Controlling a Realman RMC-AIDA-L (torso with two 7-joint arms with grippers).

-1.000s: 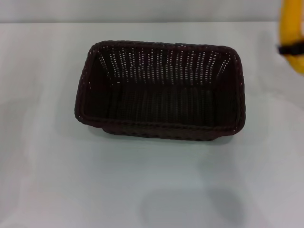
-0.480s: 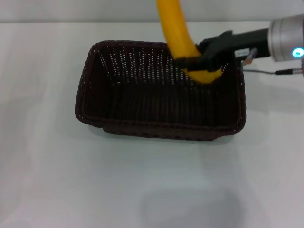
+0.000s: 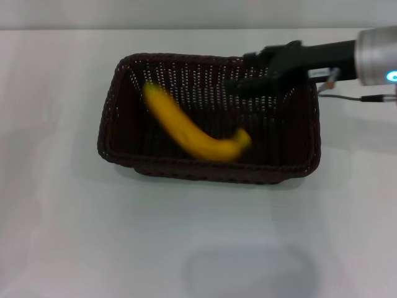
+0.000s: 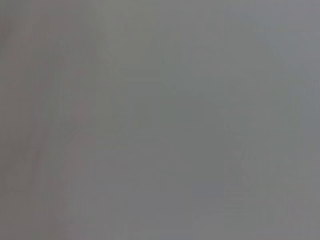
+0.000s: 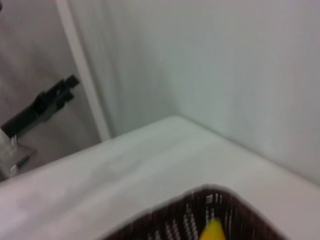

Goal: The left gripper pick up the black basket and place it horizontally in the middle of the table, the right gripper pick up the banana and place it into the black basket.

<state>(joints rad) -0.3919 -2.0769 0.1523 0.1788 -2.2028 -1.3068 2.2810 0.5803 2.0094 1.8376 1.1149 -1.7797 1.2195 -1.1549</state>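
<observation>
The black basket (image 3: 208, 169) lies lengthwise across the middle of the white table (image 3: 186, 236). The yellow banana (image 3: 189, 131) is inside it, slanting from the back left toward the front right and motion-blurred. My right gripper (image 3: 237, 72) hovers open over the basket's back right corner, with nothing between its fingers. The right wrist view shows the basket's rim (image 5: 165, 216) and the banana's tip (image 5: 212, 231). Far off in that view, beyond the table's edge, my left gripper (image 5: 47, 102) shows as a slim black tip on a rod.
A thin cable (image 3: 356, 97) runs beside the right arm's silver joint with its blue light (image 3: 391, 76). White table surrounds the basket on every side. The left wrist view holds only plain grey.
The right gripper carried the banana in from the right to above the basket, then opened. The banana has dropped out of the fingers into the basket.
</observation>
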